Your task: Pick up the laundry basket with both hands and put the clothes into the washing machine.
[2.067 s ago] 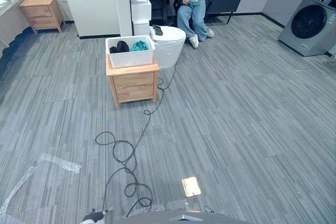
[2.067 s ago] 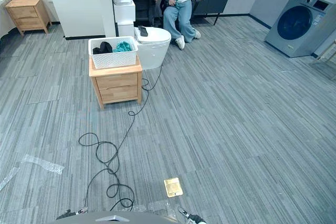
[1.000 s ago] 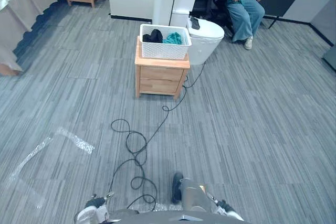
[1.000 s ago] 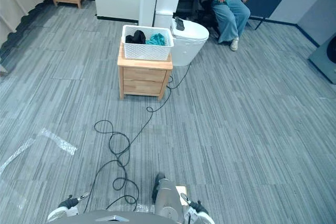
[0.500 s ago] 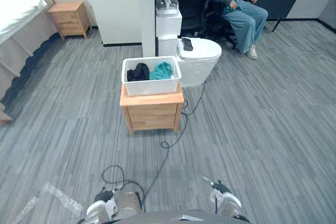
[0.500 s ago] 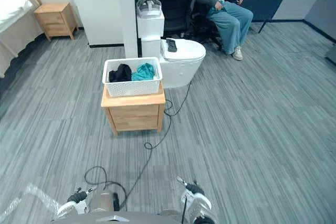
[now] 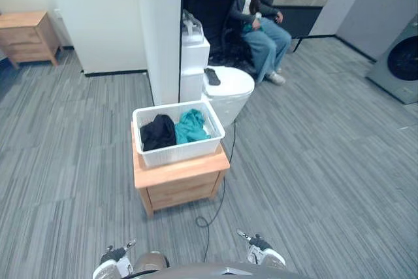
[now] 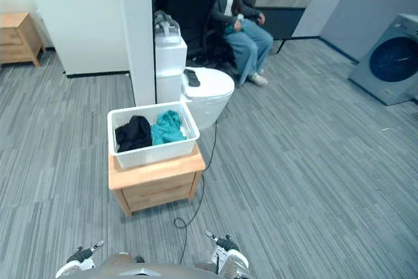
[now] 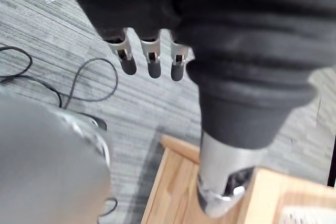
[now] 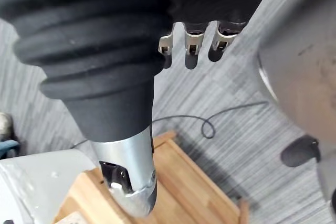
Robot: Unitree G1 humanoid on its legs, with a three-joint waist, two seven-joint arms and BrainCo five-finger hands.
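A white laundry basket (image 7: pixel 183 153) stands on a small wooden nightstand (image 7: pixel 180 182) just ahead of me. In it lie a black garment (image 7: pixel 158 132) and a teal garment (image 7: pixel 191 126). The grey washing machine (image 8: pixel 390 61) stands far off at the right wall. My left hand (image 7: pixel 112 257) and right hand (image 7: pixel 263 251) hang low at the near edge, short of the nightstand. In the wrist views the left hand's fingers (image 9: pixel 149 61) and the right hand's fingers (image 10: pixel 191 45) are straight and hold nothing, with the nightstand's top beyond them.
A white rounded unit (image 7: pixel 228 89) with a dark remote on top stands right behind the nightstand, beside a white pillar (image 7: pixel 160 31). A person (image 7: pixel 258 21) sits on a chair at the back. Another nightstand (image 7: pixel 23 34) stands far left. Open floor stretches right toward the washer.
The camera has moved closer to the nightstand, so the basket looks larger and nearer. The washing machine has come into view at the right. Both hands still hang low and open.
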